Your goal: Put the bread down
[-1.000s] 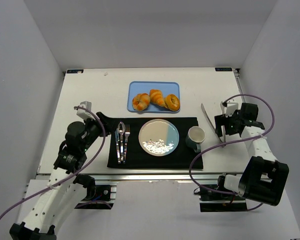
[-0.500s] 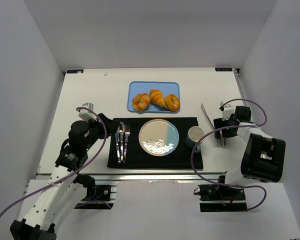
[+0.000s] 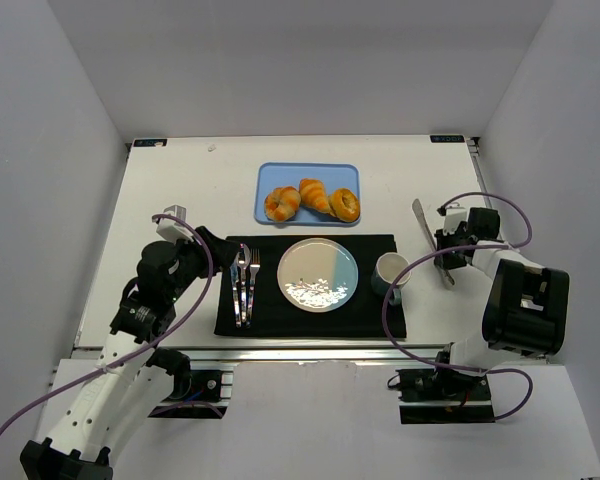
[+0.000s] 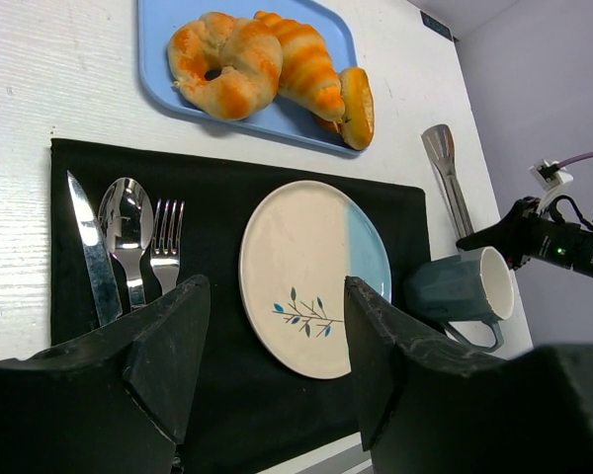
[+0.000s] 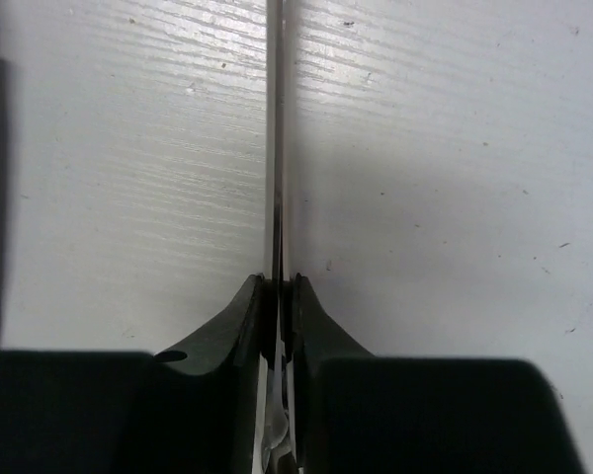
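Observation:
The bread lies on a blue tray (image 3: 270, 172) at the back of the table: a knotted roll (image 3: 282, 203), a striped croissant (image 3: 314, 195) and a ring-shaped bun (image 3: 346, 204). The left wrist view shows the roll (image 4: 225, 62), the croissant (image 4: 301, 69) and the bun (image 4: 357, 94) on edge. My left gripper (image 3: 218, 248) (image 4: 277, 296) hovers open over the left part of the black placemat, holding nothing. Right of the mat, my right gripper (image 3: 448, 250) (image 5: 279, 291) is shut on metal tongs (image 3: 425, 225) (image 5: 278, 128) lying on the table.
A white-and-blue plate (image 3: 318, 274) (image 4: 306, 272) sits mid-placemat (image 3: 310, 318). A knife (image 4: 89, 247), spoon (image 4: 127, 217) and fork (image 4: 165, 242) lie at its left. A dark mug (image 3: 390, 272) (image 4: 465, 286) stands at its right, close to the tongs (image 4: 447, 173).
My right gripper has closed on the tongs, and their far tip has swung slightly to the right. The left arm has hardly moved.

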{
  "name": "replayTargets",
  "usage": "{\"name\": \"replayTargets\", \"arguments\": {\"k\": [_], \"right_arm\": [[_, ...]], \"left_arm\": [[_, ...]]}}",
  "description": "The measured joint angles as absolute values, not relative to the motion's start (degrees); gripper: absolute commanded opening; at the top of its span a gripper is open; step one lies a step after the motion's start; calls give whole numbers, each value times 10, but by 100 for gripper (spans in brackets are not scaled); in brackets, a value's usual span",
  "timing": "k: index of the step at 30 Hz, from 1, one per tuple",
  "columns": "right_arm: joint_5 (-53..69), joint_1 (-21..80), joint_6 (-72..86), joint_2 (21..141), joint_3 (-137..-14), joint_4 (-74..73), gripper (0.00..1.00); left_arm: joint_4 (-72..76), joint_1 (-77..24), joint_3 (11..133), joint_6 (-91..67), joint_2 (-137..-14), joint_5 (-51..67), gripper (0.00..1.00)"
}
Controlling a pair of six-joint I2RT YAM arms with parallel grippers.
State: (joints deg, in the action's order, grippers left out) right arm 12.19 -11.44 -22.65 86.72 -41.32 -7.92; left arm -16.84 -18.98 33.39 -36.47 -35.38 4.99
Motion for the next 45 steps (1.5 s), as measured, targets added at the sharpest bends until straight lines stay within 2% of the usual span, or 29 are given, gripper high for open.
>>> {"name": "replayTargets", "arguments": {"k": [3, 5, 6, 9, 13, 25, 34, 45], "right_arm": [[135, -114, -226, 867, -432, -105, 7], [152, -114, -227, 864, -460, -130, 11], [161, -113, -227, 861, -479, -145, 13], [184, -98, -230, 842, -564, -191, 31], [204, -52, -237, 824, -662, -214, 43], [217, 79, -251, 828, -728, -303, 42], [207, 115, -263, 832, -743, -363, 40], [179, 143, -263, 835, -703, -382, 40]], "left_arm": [[-172, -190, 336, -365, -354, 49, 66], [-177, -190, 339, -365, -354, 49, 66], [-178, -190, 340, -365, -354, 49, 66], [-181, -190, 344, -365, -354, 49, 66], [-181, -190, 347, -366, -352, 49, 66], [-204, -190, 352, -371, -330, 39, 66], [-223, -190, 353, -376, -303, 30, 66], [-237, -190, 353, -380, -294, 23, 67]]}}
